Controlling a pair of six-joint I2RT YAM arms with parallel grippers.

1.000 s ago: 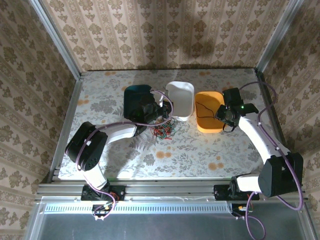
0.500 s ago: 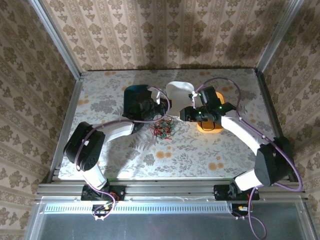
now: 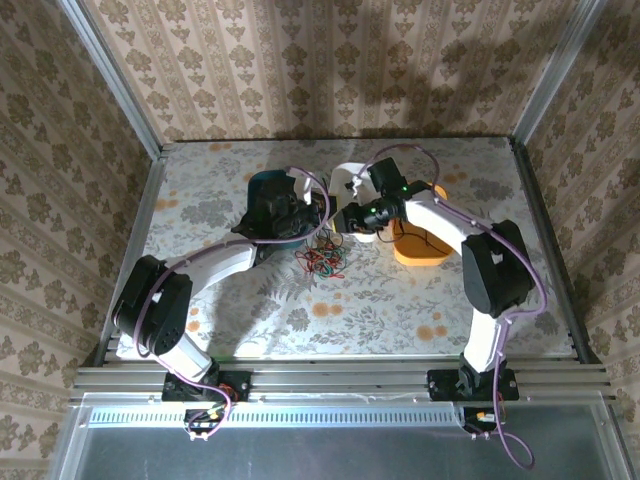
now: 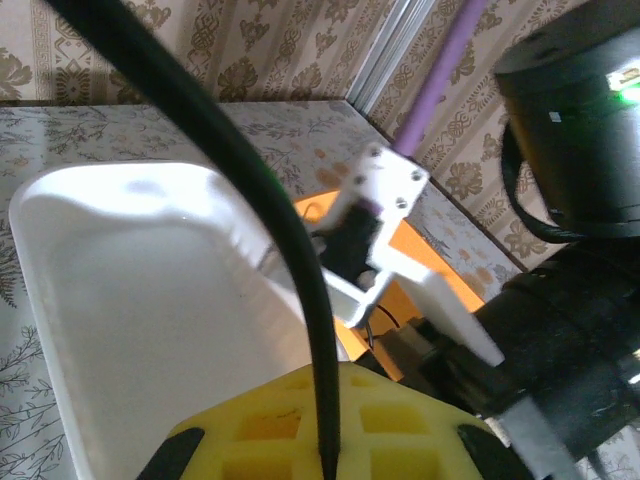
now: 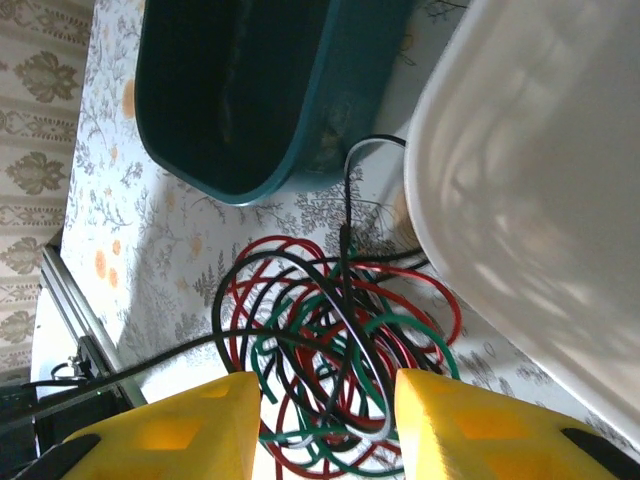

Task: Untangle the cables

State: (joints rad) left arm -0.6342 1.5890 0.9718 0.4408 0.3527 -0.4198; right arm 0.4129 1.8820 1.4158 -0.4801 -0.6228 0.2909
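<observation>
two robot arms meet over the middle of a flower-patterned table (image 3: 400, 300), where the cables (image 3: 322, 262), a loose knot of red, green and black loops, lie on the bare surface just in front of the teal tray (image 3: 265, 187) and the white tray (image 3: 350, 180). the left gripper (image 4: 325, 440), reaching in above the teal tray's right end, has its yellow pads (image 4: 400, 420) pressed together on a black cable (image 4: 290, 220), which bends in a slack curve from between them and away out of the wrist view's top left corner. the right gripper (image 5: 328, 400) hangs over the tangle with its two yellow fingers (image 5: 190, 430) spread well apart and nothing between them; through the gap its wrist camera looks straight down on the coils. one black strand rises from the heap toward the gap between the teal and white trays, and another leads off across the table to the left edge of that view. the orange tray (image 3: 415, 250) stands to the right of the white one, partly under the right arm (image 3: 450, 225). from the left wrist, the white tray lies at left, the orange rim shows behind it and the right arm's dark housing looms at right.
</observation>
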